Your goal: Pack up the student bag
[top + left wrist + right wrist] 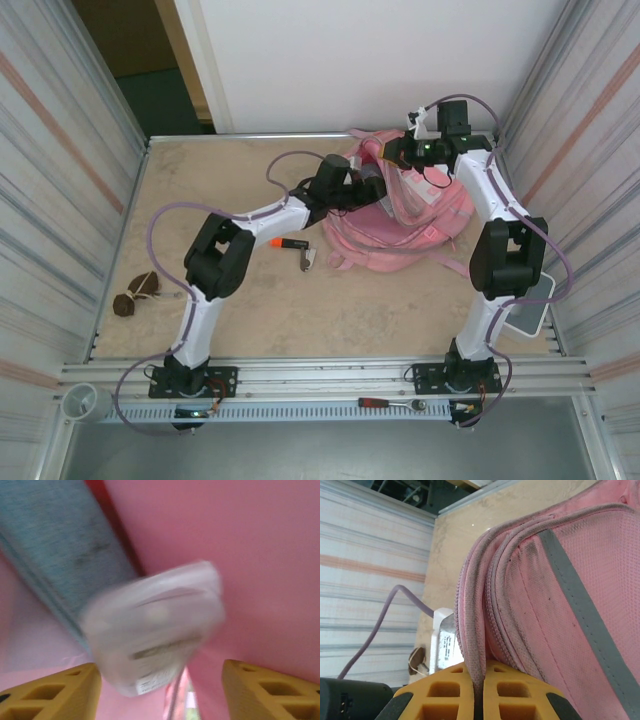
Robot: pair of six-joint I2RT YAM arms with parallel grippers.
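The student bag (405, 225), a large pink backpack, lies at the back right of the table. My left gripper (372, 184) reaches into its opening. In the left wrist view that gripper (161, 674) is open inside the pink lining. A blurred white rounded item with a small label (155, 630) sits loose between and just past its yellow fingers (60, 692), next to a blue-grey flat thing (60, 545). My right gripper (388, 152) is at the bag's top rim. In the right wrist view it (479, 692) is shut on the bag's pink zipper edge (472, 630).
An orange-capped marker (287, 244) and a small grey-white piece (308, 260) lie left of the bag. A brown object (135, 293) sits near the left wall. A white flat device (530, 312) lies at the right edge. A red-handled tool (392, 404) rests on the front rail.
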